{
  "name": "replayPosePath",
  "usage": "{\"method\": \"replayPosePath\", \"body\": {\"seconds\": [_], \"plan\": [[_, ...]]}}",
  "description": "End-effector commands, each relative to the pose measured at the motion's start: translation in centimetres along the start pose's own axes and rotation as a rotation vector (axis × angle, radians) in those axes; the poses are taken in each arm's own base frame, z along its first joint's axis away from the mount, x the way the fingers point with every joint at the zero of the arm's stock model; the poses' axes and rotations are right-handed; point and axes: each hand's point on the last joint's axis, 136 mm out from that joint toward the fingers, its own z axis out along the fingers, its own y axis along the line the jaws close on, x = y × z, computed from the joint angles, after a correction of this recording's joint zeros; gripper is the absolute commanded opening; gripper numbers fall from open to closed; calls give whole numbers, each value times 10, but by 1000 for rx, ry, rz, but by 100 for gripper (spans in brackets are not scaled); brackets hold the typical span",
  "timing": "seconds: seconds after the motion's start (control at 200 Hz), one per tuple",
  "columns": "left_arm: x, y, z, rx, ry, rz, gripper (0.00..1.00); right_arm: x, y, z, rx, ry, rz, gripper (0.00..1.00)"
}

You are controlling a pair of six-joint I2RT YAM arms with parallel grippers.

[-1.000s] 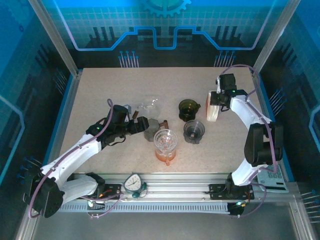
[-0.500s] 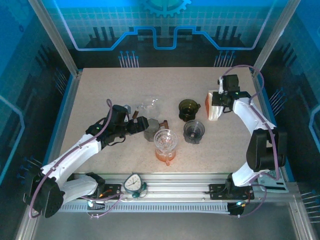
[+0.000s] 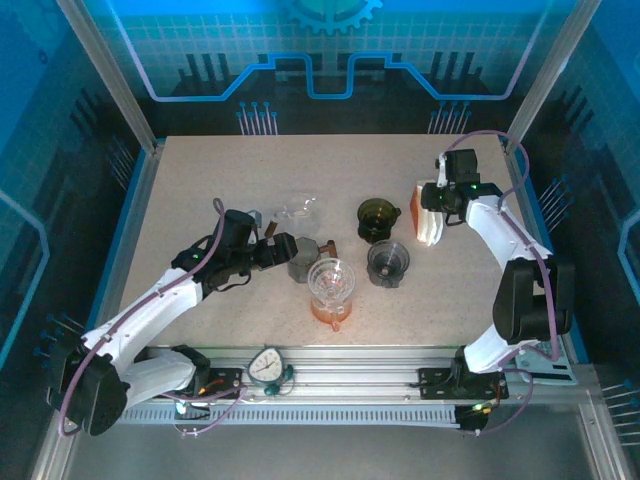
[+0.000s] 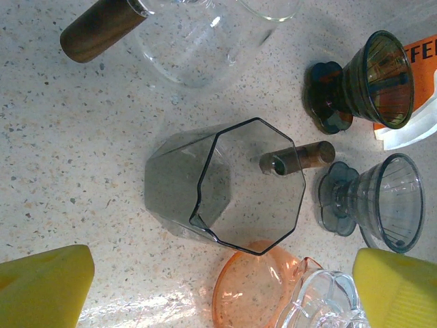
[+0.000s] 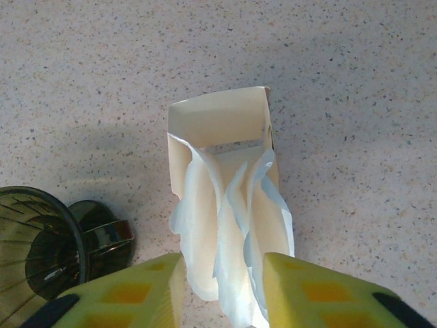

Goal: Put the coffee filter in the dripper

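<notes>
Right wrist — right gripper (image 5: 222, 265) stands parted around the coffee filters (image 5: 199, 225).

Coffee filters (image 5: 229, 225) run off the bottom edge; dark dripper (image 5: 37, 253) perhaps half cropped.

Grey faceted jug (image 4: 179, 195) stands beside clear carafe (image 4: 191, 44).
</notes>
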Motion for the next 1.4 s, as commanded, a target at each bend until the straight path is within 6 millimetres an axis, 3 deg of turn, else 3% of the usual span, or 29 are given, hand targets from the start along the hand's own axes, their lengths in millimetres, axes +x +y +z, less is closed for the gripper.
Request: {"method": "replayPosePath", "body": {"seconds": [0.0,0.65,1.101,1.396], "plan": [[5,4,3,6,17,-23,99,-4,-1,0,2,1,13,30],[4,6,4,4,20,-31,99,-2,-14,24,69,53,-2,20],[4,5,5,9,26,-36,99,-2,-24,19,99,44,6,15],[5,5,6,12,30,-39,99,-8,-15,11,48,-5,12,20]]}}
